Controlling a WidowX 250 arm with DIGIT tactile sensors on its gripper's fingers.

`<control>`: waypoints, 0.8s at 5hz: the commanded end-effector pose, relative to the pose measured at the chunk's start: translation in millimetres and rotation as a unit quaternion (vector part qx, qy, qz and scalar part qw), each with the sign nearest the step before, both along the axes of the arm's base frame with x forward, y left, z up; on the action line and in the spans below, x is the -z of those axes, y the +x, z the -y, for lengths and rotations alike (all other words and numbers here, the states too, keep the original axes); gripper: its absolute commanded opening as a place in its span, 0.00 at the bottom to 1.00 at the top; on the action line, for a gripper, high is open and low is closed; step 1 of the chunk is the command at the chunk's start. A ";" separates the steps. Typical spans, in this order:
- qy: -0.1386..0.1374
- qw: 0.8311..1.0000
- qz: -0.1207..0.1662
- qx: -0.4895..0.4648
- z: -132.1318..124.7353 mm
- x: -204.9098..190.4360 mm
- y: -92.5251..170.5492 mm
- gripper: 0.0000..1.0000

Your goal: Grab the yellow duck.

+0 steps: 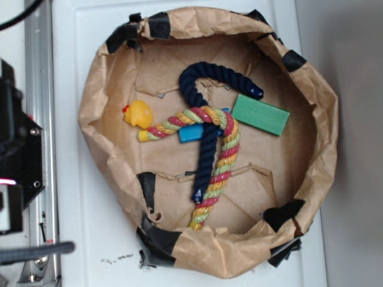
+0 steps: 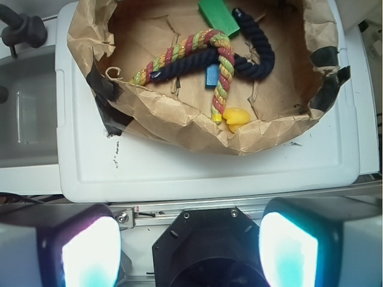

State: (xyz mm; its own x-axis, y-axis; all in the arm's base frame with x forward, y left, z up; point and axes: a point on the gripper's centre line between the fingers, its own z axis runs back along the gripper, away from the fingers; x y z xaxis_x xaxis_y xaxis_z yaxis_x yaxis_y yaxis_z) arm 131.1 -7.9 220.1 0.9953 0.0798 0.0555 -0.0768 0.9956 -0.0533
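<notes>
i'm seeing a crinkled matt brown paper bowl (image 1: pixel 105 89) patched with black tape (image 1: pixel 157 242), smooth rubbery yellow duck (image 1: pixel 139 113), twisted fibrous ropes (image 1: pixel 222 158), matt green block (image 1: pixel 261 115), smooth white plastic lid (image 2: pixel 197 170) lying underneath

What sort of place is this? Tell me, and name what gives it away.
Probably a robot lab test bench, not a home. A taped brown paper bowl sits on a white plastic lid, holding mismatched props: yellow duck, ropes, green block. The gripper hangs open, well short of the bowl.
</notes>
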 end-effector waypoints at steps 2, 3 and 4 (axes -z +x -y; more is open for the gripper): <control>-0.060 0.993 -0.032 0.101 -40.9 40.4 131.0 1.00; -0.037 0.986 -0.072 0.144 -32.9 90.4 123.5 1.00; -0.021 0.977 -0.127 0.168 -37.2 132.8 94.7 1.00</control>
